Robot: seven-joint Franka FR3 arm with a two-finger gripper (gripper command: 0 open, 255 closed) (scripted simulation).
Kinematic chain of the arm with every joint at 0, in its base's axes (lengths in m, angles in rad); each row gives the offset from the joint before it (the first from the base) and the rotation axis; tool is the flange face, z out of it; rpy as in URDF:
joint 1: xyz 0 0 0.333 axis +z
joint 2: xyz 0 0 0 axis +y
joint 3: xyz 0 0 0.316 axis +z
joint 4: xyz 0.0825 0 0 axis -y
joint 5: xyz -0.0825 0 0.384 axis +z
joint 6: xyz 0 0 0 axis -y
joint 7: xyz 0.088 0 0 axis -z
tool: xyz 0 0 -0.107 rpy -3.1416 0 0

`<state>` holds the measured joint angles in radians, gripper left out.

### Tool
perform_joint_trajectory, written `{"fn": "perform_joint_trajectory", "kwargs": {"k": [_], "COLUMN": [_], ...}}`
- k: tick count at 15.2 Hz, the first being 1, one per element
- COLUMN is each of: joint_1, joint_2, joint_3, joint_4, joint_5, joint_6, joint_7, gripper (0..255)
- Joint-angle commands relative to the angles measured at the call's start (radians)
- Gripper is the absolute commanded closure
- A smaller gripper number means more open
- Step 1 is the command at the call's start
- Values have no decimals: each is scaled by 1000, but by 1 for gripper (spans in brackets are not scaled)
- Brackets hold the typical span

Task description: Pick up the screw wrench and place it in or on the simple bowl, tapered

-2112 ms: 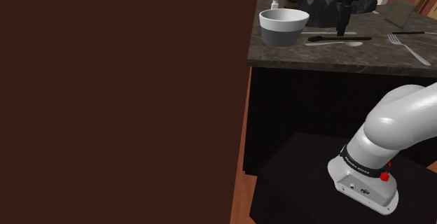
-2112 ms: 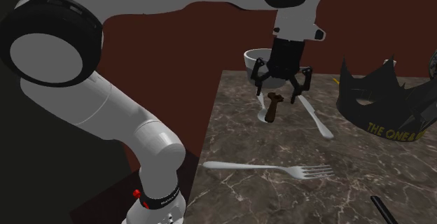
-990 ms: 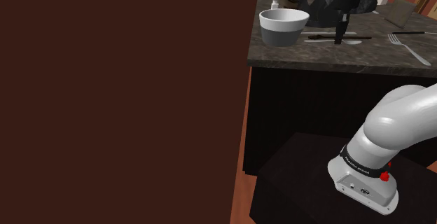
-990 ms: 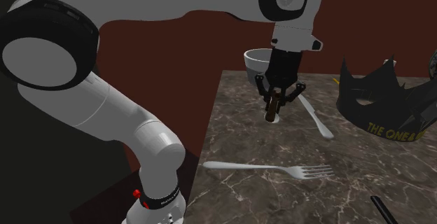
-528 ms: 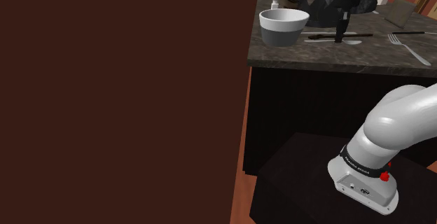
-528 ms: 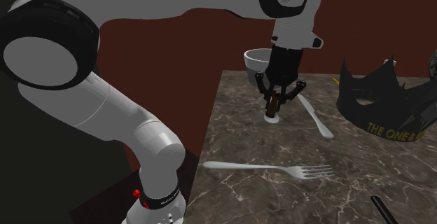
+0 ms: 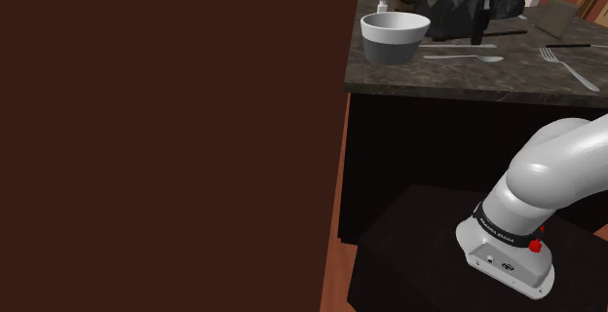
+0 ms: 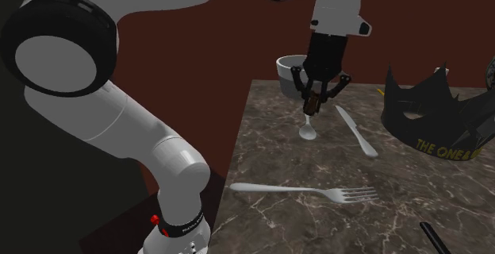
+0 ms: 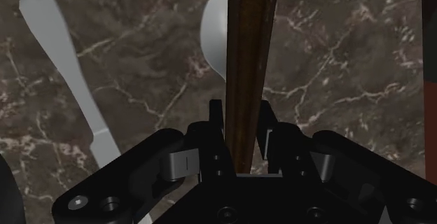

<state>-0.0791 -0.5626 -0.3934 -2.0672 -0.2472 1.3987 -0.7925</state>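
- gripper (image 8: 316, 100) is clamped on the wrench (image 9: 248, 68), which hangs lengthwise below it, clear of the counter (image 8: 278, 157)
- bowl (image 7: 395, 37) sits at its 9 o'clock in the shoulder view, so i'd carry that way

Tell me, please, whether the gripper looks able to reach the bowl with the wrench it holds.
Probably yes: the gripper, shut on the wrench, hangs clear above the counter right beside the bowl, and nothing stands between them.

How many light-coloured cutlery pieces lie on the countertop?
3: a fork nearest the second exterior camera, a spoon under the gripper, a knife-like utensil beside that spoon. Others may be hidden.
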Motion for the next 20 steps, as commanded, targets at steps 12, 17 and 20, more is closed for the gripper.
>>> {"fn": "perform_joint_trajectory", "kwargs": {"k": [12, 17, 20], "joint_1": [12, 17, 20], "joint_2": [67, 104, 130], "joint_3": [11, 11, 9], "joint_4": [233, 335, 401], "joint_5": [19, 26, 31], "joint_6": [-168, -233, -273], "joint_7": [-28, -42, -52], "gripper": [255, 255, 255]}}
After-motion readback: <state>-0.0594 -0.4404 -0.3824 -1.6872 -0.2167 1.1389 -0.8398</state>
